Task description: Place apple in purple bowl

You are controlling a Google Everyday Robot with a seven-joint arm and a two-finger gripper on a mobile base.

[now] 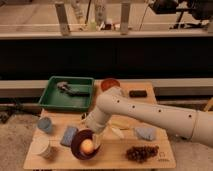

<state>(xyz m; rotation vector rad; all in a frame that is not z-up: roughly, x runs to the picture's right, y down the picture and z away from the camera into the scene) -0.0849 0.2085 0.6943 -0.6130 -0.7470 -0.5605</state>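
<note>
Apple [87, 146] sits inside purple bowl [76, 145], front-left part of wooden surface [112, 156]. It looks resting on the bowl bottom, so placement reads as essentially done. White arm [150, 114] reaches in from the right and bends down. Claw [95, 138] is at the bowl's upper-right rim, just above and beside the apple. Cannot tell if the claw is apart, together or clamped on the fruit, since the wrist hides it. Left to do, by my read: confirm release, then lift clear without nudging the bowl. Nearby: pale cup [42, 148] left of the bowl, grape cluster [141, 152] right, green tray [67, 93] behind, red-orange bowl [110, 84] beside the tray.
</note>
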